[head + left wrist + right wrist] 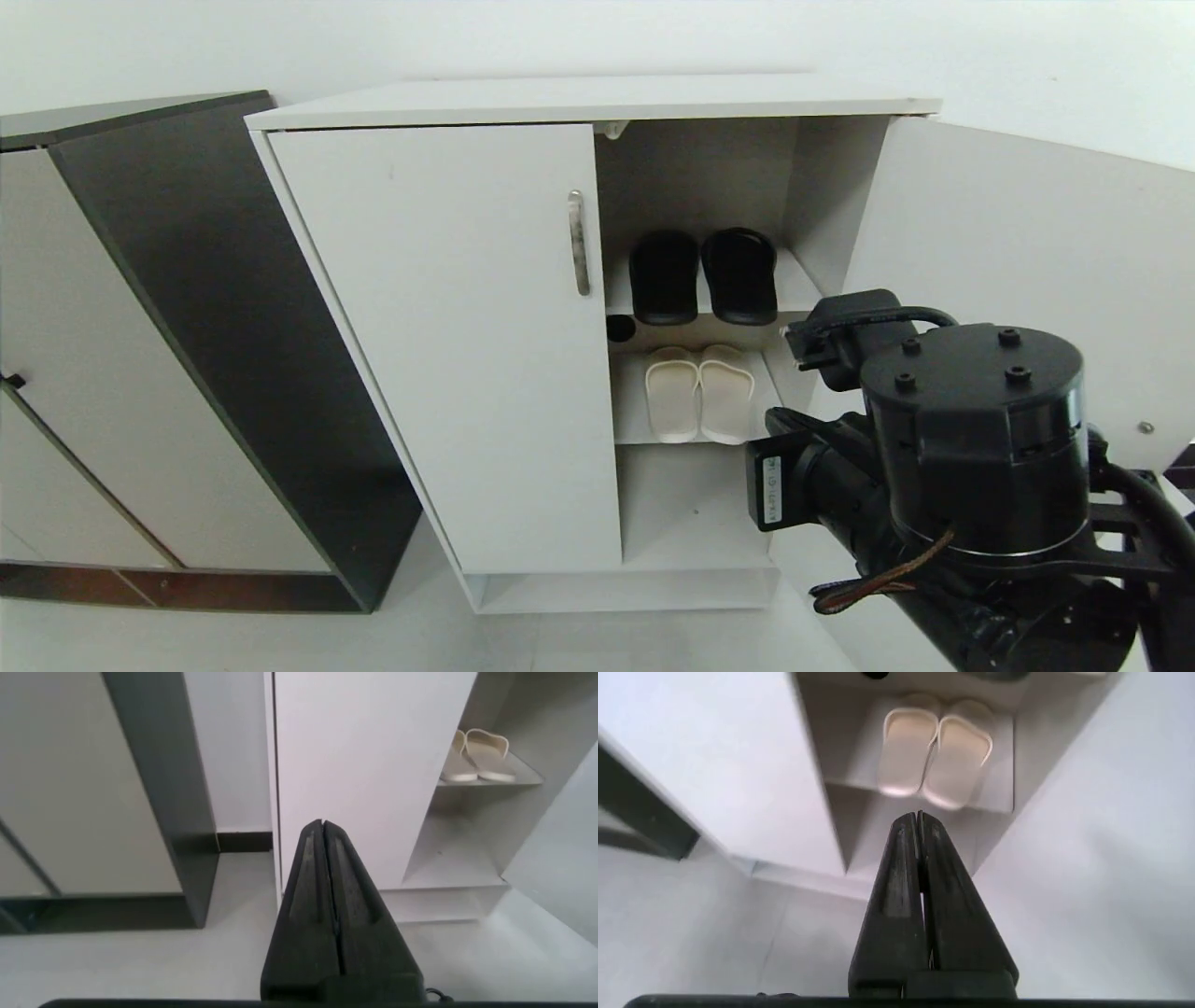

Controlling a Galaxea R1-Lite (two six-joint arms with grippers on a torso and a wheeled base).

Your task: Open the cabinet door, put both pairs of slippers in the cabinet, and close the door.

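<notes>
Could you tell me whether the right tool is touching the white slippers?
Apart. The left wrist view shows the white slippers alone on their shelf, nothing against them; in the right wrist view the shut right tool hangs short of them.

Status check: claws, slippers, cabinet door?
Left claw and right claw shut, empty. Black slippers on upper shelf, white slippers on shelf below, both inside. Right-hand door open, right arm in front of it.
</notes>
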